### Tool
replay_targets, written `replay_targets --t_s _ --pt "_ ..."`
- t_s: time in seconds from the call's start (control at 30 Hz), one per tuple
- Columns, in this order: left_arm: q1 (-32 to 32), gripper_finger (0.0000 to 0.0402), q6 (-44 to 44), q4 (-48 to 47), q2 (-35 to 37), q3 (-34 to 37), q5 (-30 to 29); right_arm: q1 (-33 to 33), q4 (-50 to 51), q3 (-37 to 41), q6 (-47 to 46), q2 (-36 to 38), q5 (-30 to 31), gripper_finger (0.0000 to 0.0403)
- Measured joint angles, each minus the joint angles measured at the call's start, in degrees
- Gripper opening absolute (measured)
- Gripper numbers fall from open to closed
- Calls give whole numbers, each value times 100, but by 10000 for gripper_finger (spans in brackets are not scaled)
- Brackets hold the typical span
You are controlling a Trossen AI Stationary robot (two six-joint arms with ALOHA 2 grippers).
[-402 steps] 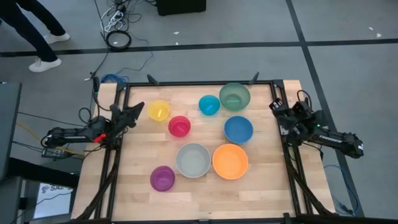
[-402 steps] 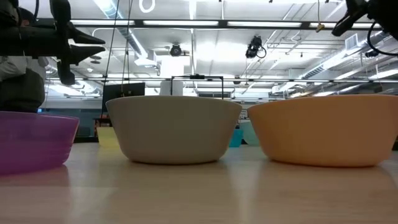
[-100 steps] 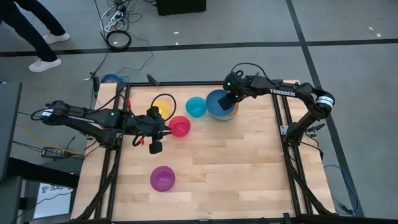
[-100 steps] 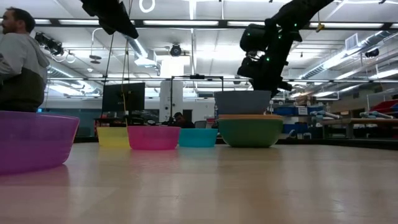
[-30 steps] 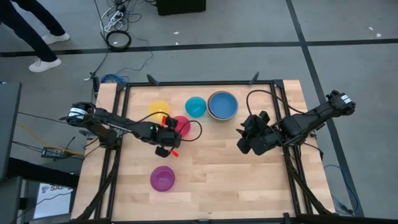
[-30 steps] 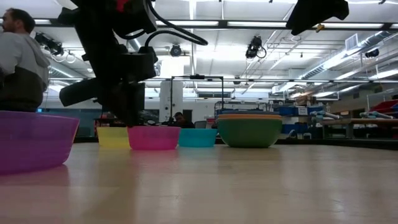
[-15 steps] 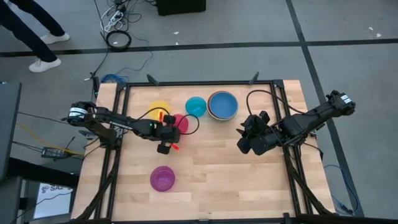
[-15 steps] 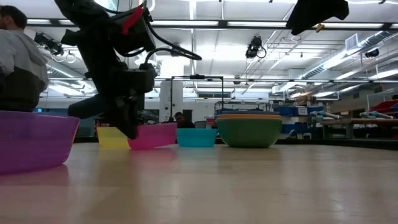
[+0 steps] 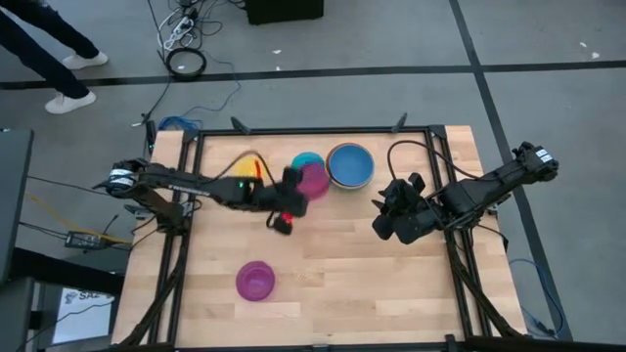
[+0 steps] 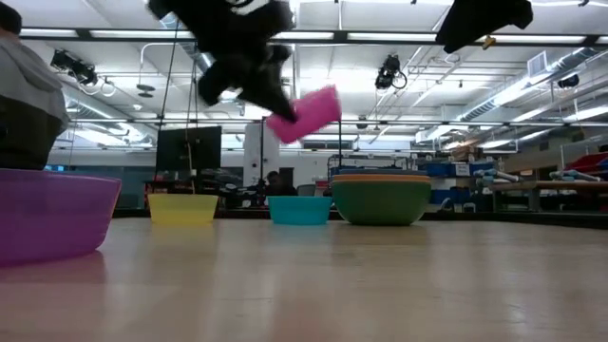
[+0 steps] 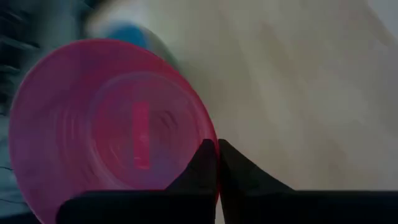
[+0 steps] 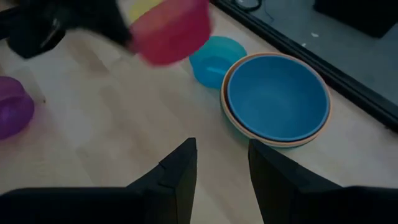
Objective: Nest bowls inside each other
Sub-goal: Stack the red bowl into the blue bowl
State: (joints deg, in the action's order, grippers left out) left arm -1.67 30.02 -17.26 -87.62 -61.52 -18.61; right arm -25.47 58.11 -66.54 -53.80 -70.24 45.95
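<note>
The pink bowl hangs in the air, tilted, above the cyan bowl. My left gripper is shut on it. The yellow bowl and the cyan bowl rest on their bases at the table's far side. Next to them stands a stack with the green bowl at the bottom and the blue bowl on top. The purple bowl sits near the front left. My right gripper hovers open at the table's right, holding nothing. My left gripper pinches the pink bowl's rim between its two fingers, one finger inside the bowl and one outside. The fingers slant down at it from the table's left. The bowl is lifted clear of the table and tilted.
Bare wood fills the table's middle and near right. A black frame runs round the table. A person stands beyond the table's left side.
My left gripper has shut on the pink bowl's rim, then risen and swung toward the table's right and far edge. The bowl has left the table beside the yellow bowl, tipped, and now hangs above the cyan bowl.
</note>
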Motion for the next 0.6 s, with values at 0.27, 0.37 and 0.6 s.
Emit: replay_targets --t_s 0.27,0.37,0.6 --pt "1237 3 -349 209 -610 -1544 1473 35 137 2 -2 -2 55 132" --pt "1507 3 -658 239 -1161 -2108 2137 46 140 2 -2 -2 55 132" --pt "1513 3 -783 112 -2404 -3088 2234 47 212 0 -2 0 53 132"
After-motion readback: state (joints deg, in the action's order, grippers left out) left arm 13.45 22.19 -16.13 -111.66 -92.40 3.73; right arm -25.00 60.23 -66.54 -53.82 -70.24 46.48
